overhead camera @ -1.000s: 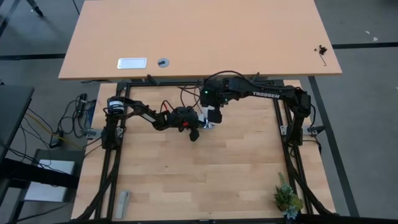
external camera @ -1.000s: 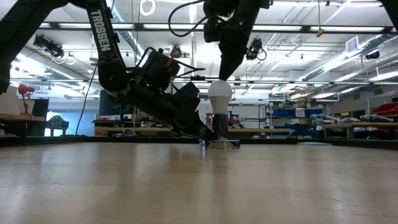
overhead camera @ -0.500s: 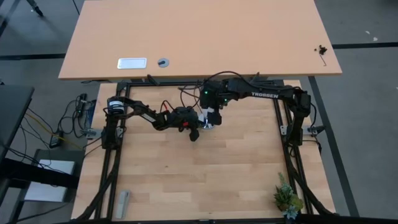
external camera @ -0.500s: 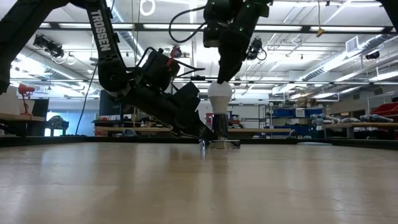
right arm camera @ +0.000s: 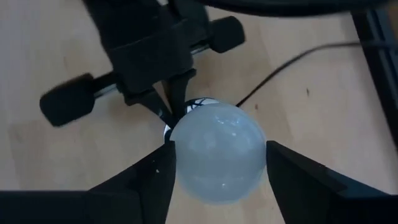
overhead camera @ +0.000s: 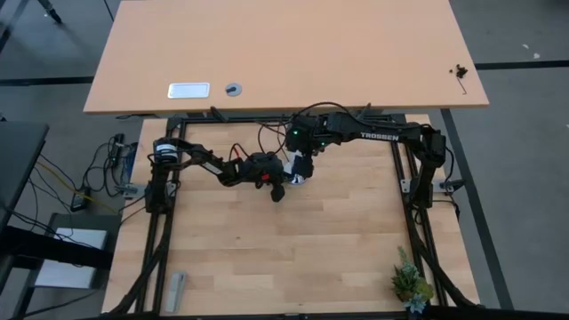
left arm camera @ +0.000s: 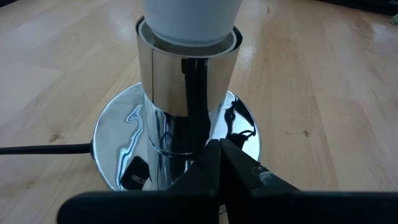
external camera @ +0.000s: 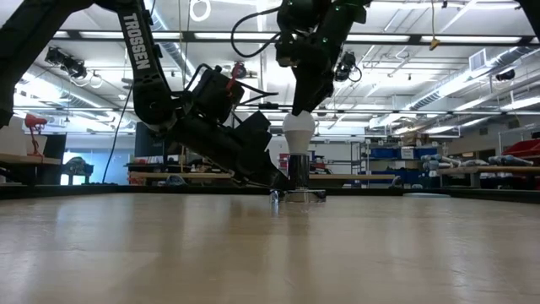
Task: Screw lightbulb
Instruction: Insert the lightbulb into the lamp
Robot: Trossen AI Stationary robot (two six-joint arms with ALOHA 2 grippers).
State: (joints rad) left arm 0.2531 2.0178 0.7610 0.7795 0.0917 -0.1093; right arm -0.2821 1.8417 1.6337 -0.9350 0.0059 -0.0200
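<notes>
Wood-slat table (overhead camera: 267, 258) held everything. I saw the left arm (overhead camera: 200, 160) reaching low from its side, the right arm (overhead camera: 382, 135) coming in from above. Right gripper (right arm camera: 214, 155) hung over the lightbulb (right arm camera: 216, 152), its fingers (right arm camera: 149, 177) flanking the white globe on both sides, just at the glass; from my feeds I couldn't tell whether they gripped it or had a sliver of gap. Left gripper (left arm camera: 219, 163) sat down at table level, its fingers pressed together with nothing between them, tips against the mirrored socket base (left arm camera: 180, 118). Bulb stood upright, seated in that socket's collar near mid-table. Thin black cord (left arm camera: 43, 149) ran off the base across the wood.
</notes>
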